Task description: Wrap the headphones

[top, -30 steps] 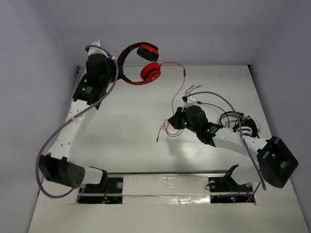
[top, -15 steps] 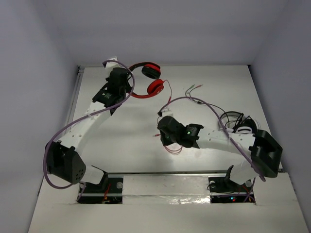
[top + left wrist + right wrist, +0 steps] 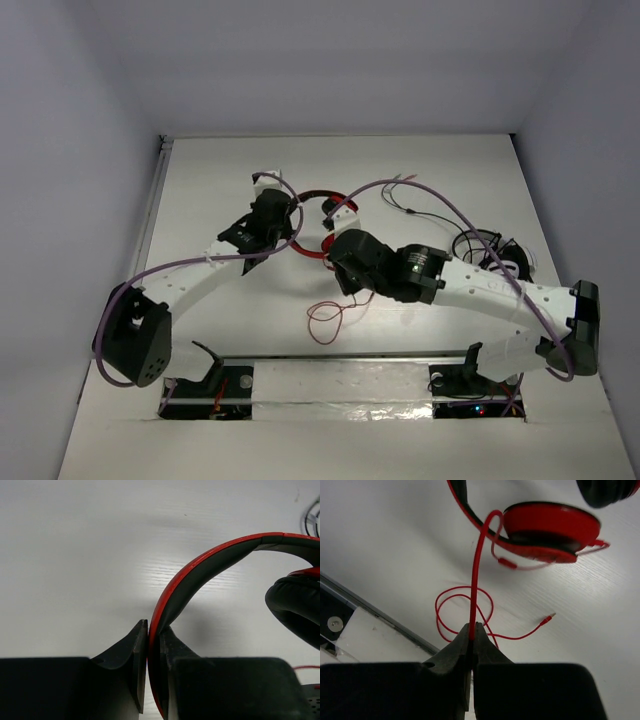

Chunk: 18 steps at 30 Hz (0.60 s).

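We judged the wrap as barely begun. The headphones (image 3: pixel 316 192) were over the middle of the tabletop (image 3: pixel 220 170). Our left gripper (image 3: pixel 153 632) held them by the headband (image 3: pixel 200 565), its two fingers pinching the band edge-on. From that grip the band arched away toward a black ear pad (image 3: pixel 295 605). The headphones looked lifted off the surface, though we could not be sure of that.

Our right gripper (image 3: pixel 471 630) was pressed together on the thin red cable (image 3: pixel 476 570), a short run from the red cup (image 3: pixel 550 522). The cable ran in a slack arch from the cup into that pinch.

So both holds were in place: one on the headphones' band and one on the cable near its root. We could see no turn of cable around the band or either cup.

Beyond the right gripper's pinch, the cable lay slack on the tabletop in loose loops (image 3: pixel 325 318), on the side of the headphones toward the arm bases. Its plug (image 3: pixel 549 616) lay free just beside them.

By our reckoning nearly everything was left to do. The whole slack length had to be wound round the headphones, turn by turn, and the plug end secured so the coil would not spring open.

A black-and-white headset (image 3: pixel 497 255) and a thin dark cable (image 3: pixel 405 195) lay to the right of the headphones, well apart from them, with neither gripper touching them.
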Motion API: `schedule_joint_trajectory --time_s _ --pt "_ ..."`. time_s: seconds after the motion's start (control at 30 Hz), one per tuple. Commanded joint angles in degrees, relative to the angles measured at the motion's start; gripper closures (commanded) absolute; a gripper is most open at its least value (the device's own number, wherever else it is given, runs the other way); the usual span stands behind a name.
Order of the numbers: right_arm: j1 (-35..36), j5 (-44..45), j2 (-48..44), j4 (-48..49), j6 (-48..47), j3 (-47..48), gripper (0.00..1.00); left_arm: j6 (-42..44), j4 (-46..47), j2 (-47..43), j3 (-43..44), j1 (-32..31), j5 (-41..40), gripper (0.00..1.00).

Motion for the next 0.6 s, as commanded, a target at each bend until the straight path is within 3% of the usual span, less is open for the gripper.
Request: schedule_joint_trajectory --time_s 0.0,0.27,0.57 --pt "-0.07 4.92 -2.27 -6.29 -3.69 4.98 1.0 1.62 10.15 -4.61 0.16 -0.08 8.18 1.0" --pt "-3.06 13.64 -2.98 -12.46 -6.77 9.91 1.0 6.63 11.13 -3.73 0.94 -2.71 19.63 1.0" --pt "-3.06 6.9 -3.78 -11.32 -11.16 12.89 1.0 9.72 10.16 1.7 3.31 -4.64 23.24 1.0"
